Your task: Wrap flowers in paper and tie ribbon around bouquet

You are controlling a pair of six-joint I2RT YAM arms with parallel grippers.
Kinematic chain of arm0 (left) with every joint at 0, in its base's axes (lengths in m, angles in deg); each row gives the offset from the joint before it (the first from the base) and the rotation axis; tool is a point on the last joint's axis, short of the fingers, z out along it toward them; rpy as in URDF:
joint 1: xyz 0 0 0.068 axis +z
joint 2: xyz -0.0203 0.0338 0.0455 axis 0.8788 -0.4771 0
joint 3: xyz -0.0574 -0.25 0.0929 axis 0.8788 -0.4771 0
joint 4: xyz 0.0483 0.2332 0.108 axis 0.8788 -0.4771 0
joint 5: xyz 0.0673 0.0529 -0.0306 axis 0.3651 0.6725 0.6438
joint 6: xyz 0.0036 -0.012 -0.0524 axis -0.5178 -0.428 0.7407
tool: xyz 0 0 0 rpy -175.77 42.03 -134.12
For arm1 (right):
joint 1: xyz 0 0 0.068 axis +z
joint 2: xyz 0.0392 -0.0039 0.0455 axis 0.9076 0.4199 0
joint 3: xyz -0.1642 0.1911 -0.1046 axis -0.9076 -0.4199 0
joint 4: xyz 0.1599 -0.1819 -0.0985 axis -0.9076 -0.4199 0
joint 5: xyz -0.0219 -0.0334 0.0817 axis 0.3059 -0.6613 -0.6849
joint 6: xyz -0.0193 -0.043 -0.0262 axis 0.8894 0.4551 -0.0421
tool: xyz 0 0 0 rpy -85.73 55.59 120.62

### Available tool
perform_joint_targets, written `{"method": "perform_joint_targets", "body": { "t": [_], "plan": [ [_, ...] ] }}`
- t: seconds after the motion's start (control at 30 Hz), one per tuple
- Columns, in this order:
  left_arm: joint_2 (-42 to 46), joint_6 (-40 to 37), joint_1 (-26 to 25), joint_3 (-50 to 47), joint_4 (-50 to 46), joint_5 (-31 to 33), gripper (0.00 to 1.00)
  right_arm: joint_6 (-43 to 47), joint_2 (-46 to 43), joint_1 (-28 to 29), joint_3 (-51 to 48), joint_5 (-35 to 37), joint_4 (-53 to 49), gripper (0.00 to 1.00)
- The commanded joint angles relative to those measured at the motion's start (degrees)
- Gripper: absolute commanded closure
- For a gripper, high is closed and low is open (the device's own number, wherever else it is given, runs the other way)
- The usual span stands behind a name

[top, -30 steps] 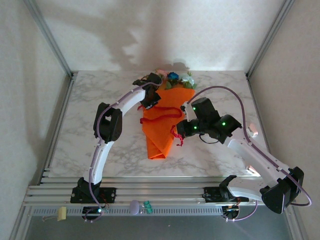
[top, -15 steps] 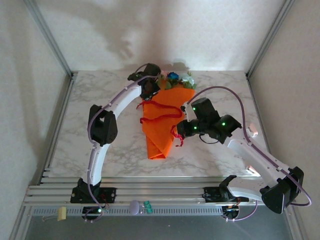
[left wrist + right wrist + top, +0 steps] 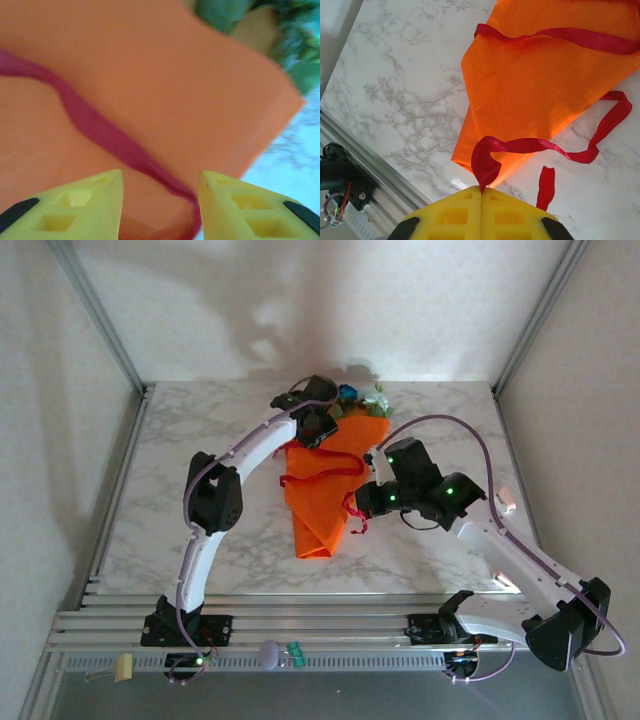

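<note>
The left jaws stand apart over the wide far end of the bouquet [image 3: 318, 502], the ribbon [image 3: 580, 37] crossing the paper [image 3: 150, 75] between them, and the left arm [image 3: 250, 445] arcs from the near left to the far middle of the bench [image 3: 160, 500]. The right jaws are pressed together on a fold of ribbon just off the cone's near right edge, with the right arm [image 3: 500, 540] doubled back from the near right corner. The orange cone lies flat mid-bench, tip near, flowers [image 3: 365, 400] poking out far, red ribbon looped loosely across it and trailing right.
</note>
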Motion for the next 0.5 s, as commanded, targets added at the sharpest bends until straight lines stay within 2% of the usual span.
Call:
{"method": "perform_joint_targets", "body": {
  "t": [0.0,0.23,0.4,0.47],
  "plan": [
    [1.02,4.64,-0.13,-3.25,-2.07,1.1,0.55,-0.68,-1.15,0.35,-0.81,1.31,-0.43,1.0],
    [13.54,8.87,0.47,-19.74,5.55,1.12,0.58,0.39,-0.4,-0.18,0.85,1.57,-0.52,1.0],
    [25.76,17.8,1.67,-41.13,18.8,-6.15,0.59,5.99,5.16,-0.3,6.14,0.56,-0.15,1.0],
    [28.46,21.85,1.8,-46.21,23.52,-7.82,0.59,7.44,8.1,-0.99,8.92,-0.65,1.22,1.0]
  ]
}}
